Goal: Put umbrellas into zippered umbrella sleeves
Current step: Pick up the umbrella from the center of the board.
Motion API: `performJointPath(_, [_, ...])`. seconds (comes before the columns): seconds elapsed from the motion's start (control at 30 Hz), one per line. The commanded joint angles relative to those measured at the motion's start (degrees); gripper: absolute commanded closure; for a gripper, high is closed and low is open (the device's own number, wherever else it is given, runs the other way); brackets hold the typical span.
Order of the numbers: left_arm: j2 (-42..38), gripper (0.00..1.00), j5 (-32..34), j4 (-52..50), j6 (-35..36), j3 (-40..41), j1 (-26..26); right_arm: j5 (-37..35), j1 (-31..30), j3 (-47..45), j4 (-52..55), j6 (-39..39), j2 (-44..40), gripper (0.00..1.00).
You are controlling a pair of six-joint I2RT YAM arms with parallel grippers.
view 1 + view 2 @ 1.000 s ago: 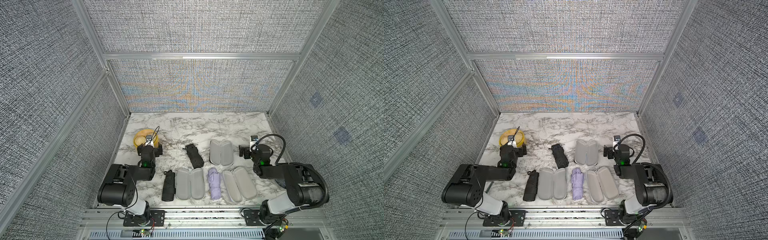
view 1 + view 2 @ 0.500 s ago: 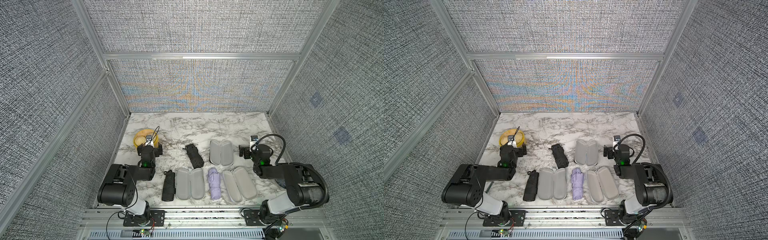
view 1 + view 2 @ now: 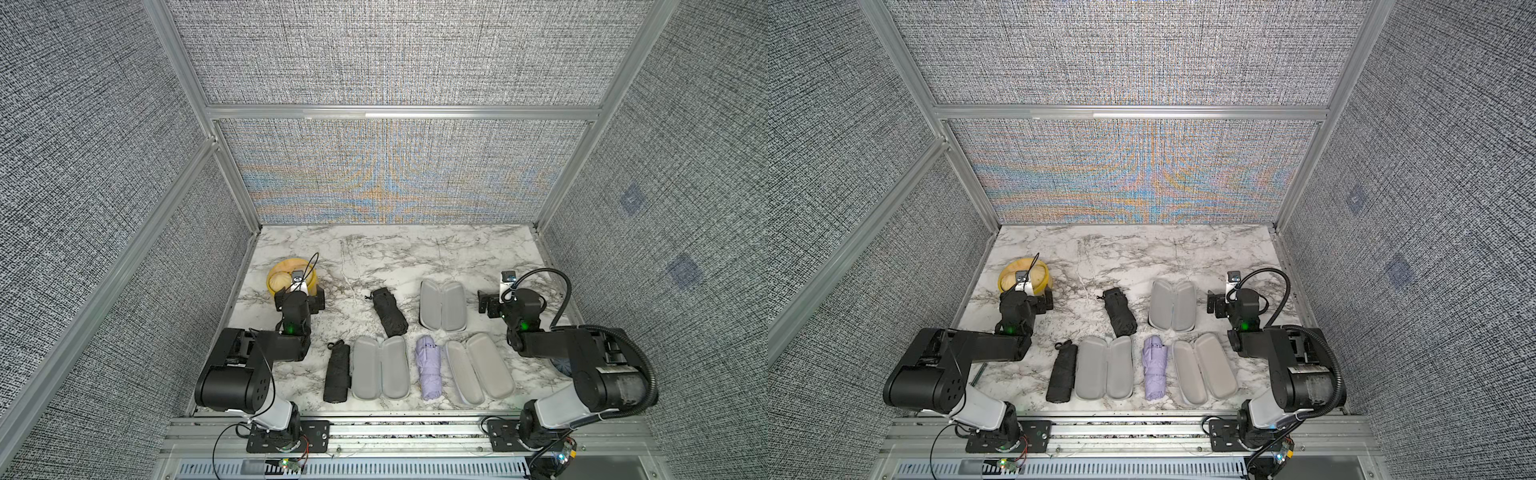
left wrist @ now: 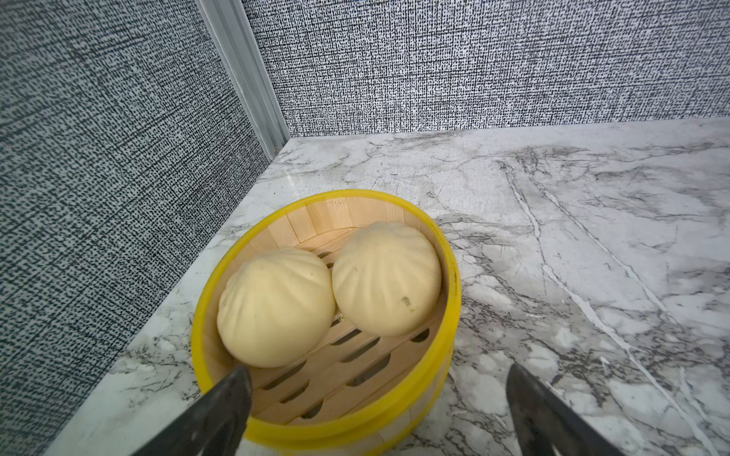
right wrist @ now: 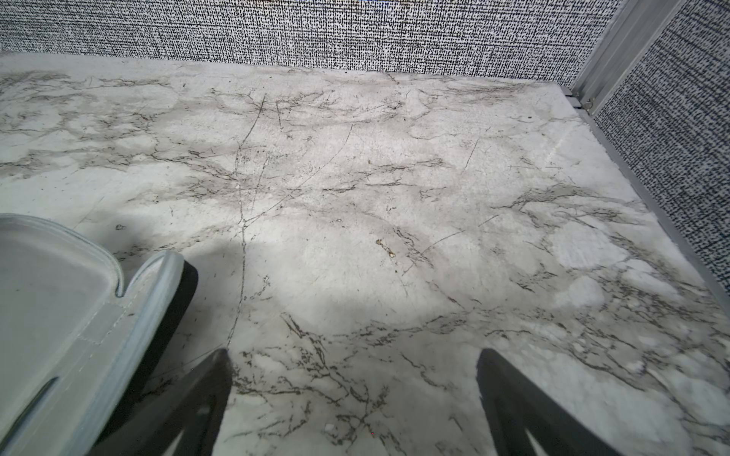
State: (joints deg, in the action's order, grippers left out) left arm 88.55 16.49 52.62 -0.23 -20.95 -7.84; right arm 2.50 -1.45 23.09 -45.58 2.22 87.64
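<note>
Near row on the marble table (image 3: 415, 253), left to right:
- Near black umbrella (image 3: 336, 376): folded, rolled tight, with a loop at its far end. It lies just beside the left sleeve.
- Left sleeve (image 3: 380, 368): lies open flat, an oblong rounded clamshell with both grey halves facing up.
- Lavender umbrella (image 3: 429, 368): folded, with creased fabric. It lies on the marble between the two near sleeves.
- Right sleeve (image 3: 480, 368): also open flat, grey inside, and angled a bit.

Next row back:
- Far black umbrella (image 3: 388, 311): folded and lying tilted on the table, apart from the sleeves.
- Far sleeve (image 3: 442, 305): to the right of that umbrella, open with grey lining up. In the right wrist view its outer shell edge (image 5: 174, 300) reads black.

All three umbrellas are outside the sleeves in both top views.

The right gripper (image 5: 353, 355) sits just right of the far sleeve. Its jaws are spread wide over bare marble and grip nothing.

The left gripper (image 4: 375, 373) is at the left side, at the yellow basket (image 4: 450, 284). Its jaws are spread, with one finger (image 4: 225, 398) over the near rim, and it holds nothing. Two pale buns (image 4: 276, 308) sit inside the basket.

Farther back is marble up to the grey textured walls.
</note>
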Motion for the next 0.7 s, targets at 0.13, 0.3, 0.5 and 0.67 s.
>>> performJointPath(0.13, [-15.0,0.00,0.0,-1.4,0.8,4.4,-0.2,2.1,0.0,5.5,18.2,-0.5,-13.1,0.01])
performJointPath(0.3, [-31.1,0.00,-6.1,-17.2,0.6,2.2,-0.1,10.8,-0.1,10.9,29.6,-1.3,-21.2,0.01])
performJointPath(0.5, [-42.6,0.00,-17.2,-22.4,-19.1,1.1,-0.1,6.2,0.1,13.4,38.8,-24.2,-29.3,0.01])
performJointPath(0.67, [-55.5,0.00,-25.1,-27.7,-34.9,4.0,-0.1,23.2,0.7,16.5,48.5,-29.3,-32.5,0.01])
